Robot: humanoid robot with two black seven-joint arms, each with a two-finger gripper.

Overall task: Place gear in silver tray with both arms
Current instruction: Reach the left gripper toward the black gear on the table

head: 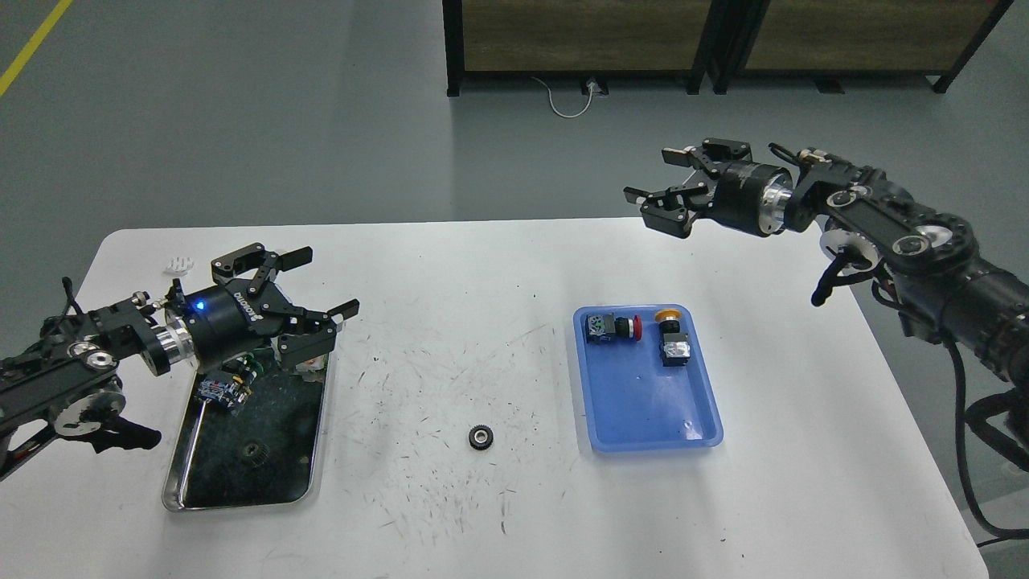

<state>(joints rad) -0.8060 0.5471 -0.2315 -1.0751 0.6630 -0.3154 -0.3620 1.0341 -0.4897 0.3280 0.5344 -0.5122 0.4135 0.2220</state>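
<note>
**A little gear waited alone on the worktop**

The white worktop (482,273) was the biggest thing in front of me. My left arm (72,378) reached in low over the silver tray (241,503). My right arm (900,233) was up high, past the far right corner, well away from everything.

The silver tray lay on the left side. It had some parts in it, and one small dark gear (254,453) near its front. The blue tray (651,418) sat on the right with a few button parts at its far end.

My left jaws (309,310) were spread wide and held nothing. My right jaws (671,189) were spread wide too, and empty.

The small black gear (480,437) lay flat on the bare worktop, between the two trays, touching nothing.

I think the gear was hard, a bit heavy for its size, and would not break. It looked thin and low, so it could slip. I think the best hold was across its toothed rim, from above, one finger on each side.
</note>
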